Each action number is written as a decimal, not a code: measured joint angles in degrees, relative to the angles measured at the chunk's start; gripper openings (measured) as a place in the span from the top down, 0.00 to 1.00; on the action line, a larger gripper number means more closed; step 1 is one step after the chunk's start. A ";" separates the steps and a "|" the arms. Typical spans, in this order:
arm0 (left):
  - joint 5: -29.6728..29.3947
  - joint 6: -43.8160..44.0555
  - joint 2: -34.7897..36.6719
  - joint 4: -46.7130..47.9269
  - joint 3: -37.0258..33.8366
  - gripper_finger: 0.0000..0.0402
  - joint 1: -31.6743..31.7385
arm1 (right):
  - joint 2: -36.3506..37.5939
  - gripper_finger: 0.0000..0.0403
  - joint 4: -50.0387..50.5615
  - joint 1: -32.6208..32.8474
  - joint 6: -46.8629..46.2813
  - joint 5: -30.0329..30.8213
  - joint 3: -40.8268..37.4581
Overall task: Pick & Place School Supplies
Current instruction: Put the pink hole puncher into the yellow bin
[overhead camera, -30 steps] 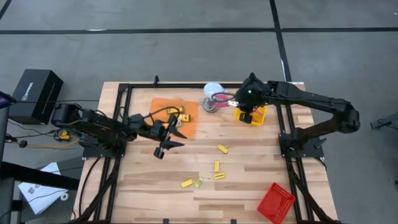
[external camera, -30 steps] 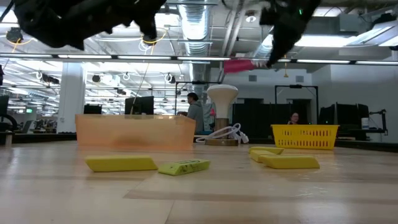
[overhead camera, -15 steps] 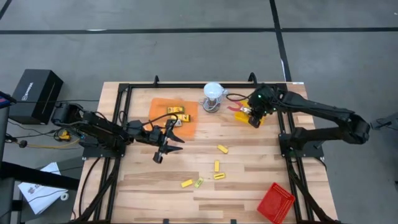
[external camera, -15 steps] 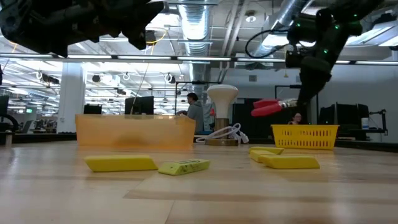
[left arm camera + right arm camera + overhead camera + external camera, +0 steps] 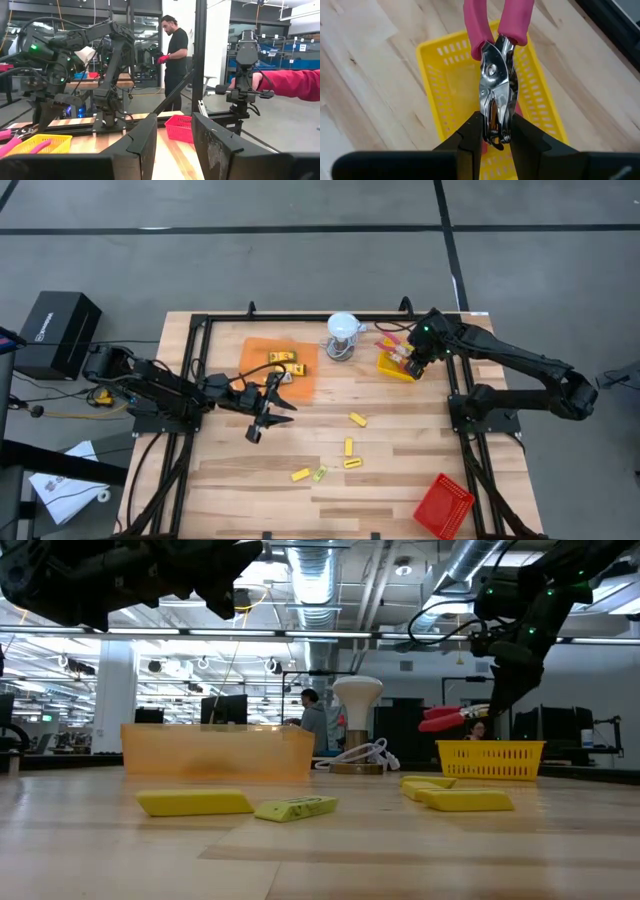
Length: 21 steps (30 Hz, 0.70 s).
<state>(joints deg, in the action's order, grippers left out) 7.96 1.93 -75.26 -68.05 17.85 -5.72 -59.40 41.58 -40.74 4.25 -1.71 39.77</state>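
- The right end effector (image 5: pixel 492 131) was clamped on the metal jaws of a red-handled tool (image 5: pixel 496 75), holding it in the air directly over the yellow tray (image 5: pixel 392 365), handles pointing away from the wrist.
- The left end effector (image 5: pixel 268 402) hung with fingers apart and nothing between them, beside the orange tray (image 5: pixel 262 352).
- Several yellow packets (image 5: pixel 351 447) lay loose on the bench (image 5: pixel 400 480).

Three trays: one orange (image 5: pixel 279 366), one yellow (image 5: pixel 397 366), one red (image 5: pixel 443 505); two yellow packets and a whitish-grey item in the orange tray (image 5: pixel 283 359); five yellow pieces loose on the wood (image 5: pixel 357 419); one red-handled tool (image 5: pixel 496 75); one white dome (image 5: pixel 343 328); two arms.
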 joint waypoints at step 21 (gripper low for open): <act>0.01 -1.62 0.00 -0.15 0.00 0.71 0.00 | 1.73 0.82 7.90 7.85 -6.27 -8.73 5.88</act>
<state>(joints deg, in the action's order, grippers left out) 7.97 0.31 -75.26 -68.20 17.85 -5.72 -57.67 49.48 -32.89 -2.02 -10.44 45.65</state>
